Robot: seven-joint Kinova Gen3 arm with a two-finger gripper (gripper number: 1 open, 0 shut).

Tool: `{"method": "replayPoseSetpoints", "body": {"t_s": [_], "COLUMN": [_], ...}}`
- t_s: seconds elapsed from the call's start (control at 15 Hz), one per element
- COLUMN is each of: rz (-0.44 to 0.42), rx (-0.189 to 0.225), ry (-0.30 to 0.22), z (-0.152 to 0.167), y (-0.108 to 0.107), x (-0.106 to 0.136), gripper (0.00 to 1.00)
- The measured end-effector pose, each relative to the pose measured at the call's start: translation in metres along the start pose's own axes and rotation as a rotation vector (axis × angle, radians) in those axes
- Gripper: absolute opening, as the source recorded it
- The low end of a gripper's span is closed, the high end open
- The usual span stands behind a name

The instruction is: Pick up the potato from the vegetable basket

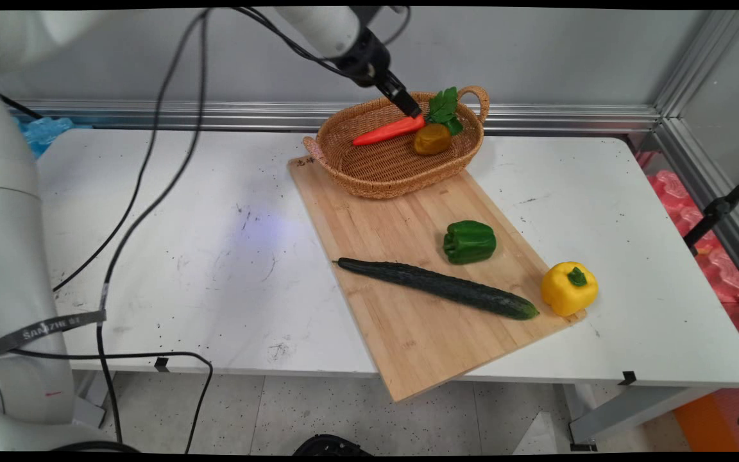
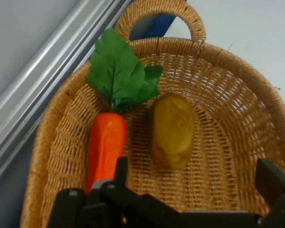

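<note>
Holding: your wicker basket (image 1: 395,167) holds two things, a carrot (image 1: 387,130) with green leaves (image 1: 443,108) and a brownish-yellow potato (image 1: 432,138) just beside it.
Basket position: you see it at the far end of the wooden cutting board (image 1: 421,301).
Gripper: your gripper (image 1: 408,102) hangs over the basket's far rim, right above the carrot's thick end.
Fingers: in your hand view the fingers (image 2: 270,180) stand wide apart, gripping nothing; the left one lies at the carrot's body, contact unclear.
Counts: one carrot, one potato, one cucumber (image 1: 437,287), one green pepper (image 1: 469,242), one yellow pepper (image 1: 569,289).
Board load: cucumber and green pepper lie on it; the yellow pepper sits at its right edge.
</note>
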Motion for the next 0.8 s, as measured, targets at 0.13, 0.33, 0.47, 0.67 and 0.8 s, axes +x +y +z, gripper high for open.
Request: {"method": "replayPoseSetpoints", "body": {"t_s": [0.13,0.33,0.47,0.67,0.8], "rz": [0.005,0.007,0.008,0.009,0.011], "rx": [0.002,0.002,0.003,0.003,0.002], "ry": [-0.029,-0.067,-0.087,-0.119,-0.134], "z": [0.028,0.066,0.085,0.112,0.125], "y": [0.001,0.002,0.003,0.003,0.003], "x": [0.006,0.014,0.017,0.021,0.023], "gripper": [1.00,1.00,1.00,1.00,1.00]}}
